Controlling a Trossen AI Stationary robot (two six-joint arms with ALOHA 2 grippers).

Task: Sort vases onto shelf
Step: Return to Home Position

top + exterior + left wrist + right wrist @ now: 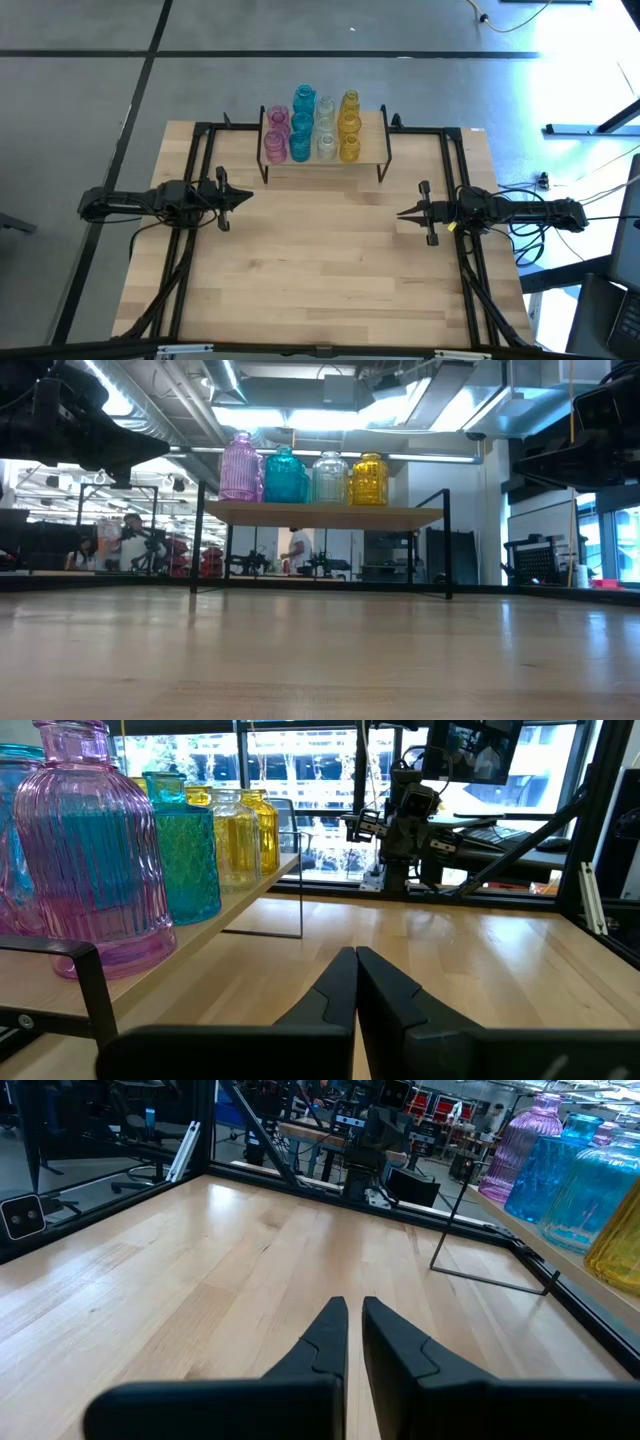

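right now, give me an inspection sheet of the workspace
surface: light wood table, bare in front of the shelf
job's things: vases stand on the shelf in colour columns: pink, teal, clear, amber; none seen on the table
clutter: nothing seen
grippers: left pincer shut, holding nothing, at the table's left side; right pincer shut, holding nothing, at the right side
cables: loose cables on the floor to the right of the table
surroundings: grey floor; people far behind the table in the low view
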